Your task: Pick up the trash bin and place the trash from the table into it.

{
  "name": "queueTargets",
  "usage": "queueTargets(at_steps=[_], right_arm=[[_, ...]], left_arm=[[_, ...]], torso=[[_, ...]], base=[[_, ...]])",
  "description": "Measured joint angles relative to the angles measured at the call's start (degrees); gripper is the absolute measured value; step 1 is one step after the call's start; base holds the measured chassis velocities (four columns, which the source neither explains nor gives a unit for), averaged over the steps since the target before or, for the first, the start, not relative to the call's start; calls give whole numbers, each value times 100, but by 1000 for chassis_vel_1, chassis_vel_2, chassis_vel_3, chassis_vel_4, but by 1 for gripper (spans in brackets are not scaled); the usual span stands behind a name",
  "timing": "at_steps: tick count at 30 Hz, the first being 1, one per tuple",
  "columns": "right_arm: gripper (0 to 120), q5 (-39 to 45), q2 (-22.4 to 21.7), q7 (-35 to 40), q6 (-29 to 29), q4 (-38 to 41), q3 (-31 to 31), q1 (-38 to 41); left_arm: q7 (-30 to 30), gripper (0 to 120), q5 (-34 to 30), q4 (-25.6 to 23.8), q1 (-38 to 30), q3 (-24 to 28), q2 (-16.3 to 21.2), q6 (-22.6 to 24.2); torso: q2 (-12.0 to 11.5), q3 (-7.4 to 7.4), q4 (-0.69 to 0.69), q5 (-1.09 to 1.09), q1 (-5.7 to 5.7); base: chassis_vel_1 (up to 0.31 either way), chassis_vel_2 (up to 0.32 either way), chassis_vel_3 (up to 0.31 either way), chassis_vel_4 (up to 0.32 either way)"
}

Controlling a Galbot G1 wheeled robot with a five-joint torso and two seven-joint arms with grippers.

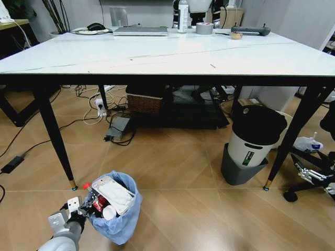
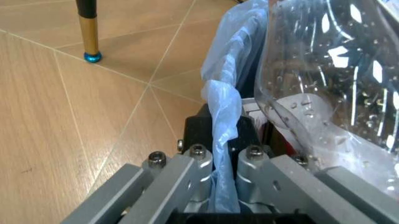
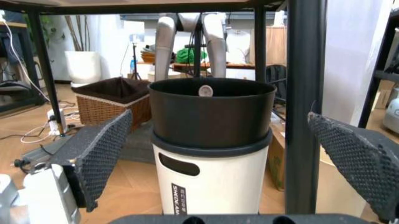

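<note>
The white-and-black cylinder (image 3: 209,154) carries vertical lettering starting "SHEDE".

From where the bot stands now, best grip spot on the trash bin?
The rim on the robot's near-left side, where the left claw is already closed over the bag-covered edge. The trash bin stands upright on the floor, round and stuffed to the top, so pinching the thin wall from above, one finger inside and one outside, looks safest.

The table (image 1: 157,55) at the top of the frame is white with thin dark veins, on black legs. At lower left, the bin (image 1: 116,219) wears a pale blue bag — white and red litter (image 1: 111,194) inside. The cylinder (image 1: 254,137) at right is white and black on a grey base — the floor is tan wood.
</note>
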Motion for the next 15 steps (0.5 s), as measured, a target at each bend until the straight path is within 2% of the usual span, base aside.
queueTargets(at_steps=[15], right_arm=[[100, 0, 0, 0, 0, 0, 0, 0]], left_arm=[[32, 0, 81, 187, -105, 68, -36, -26]], torso=[[2, 1, 0, 0, 0]], base=[[0, 0, 0, 0]])
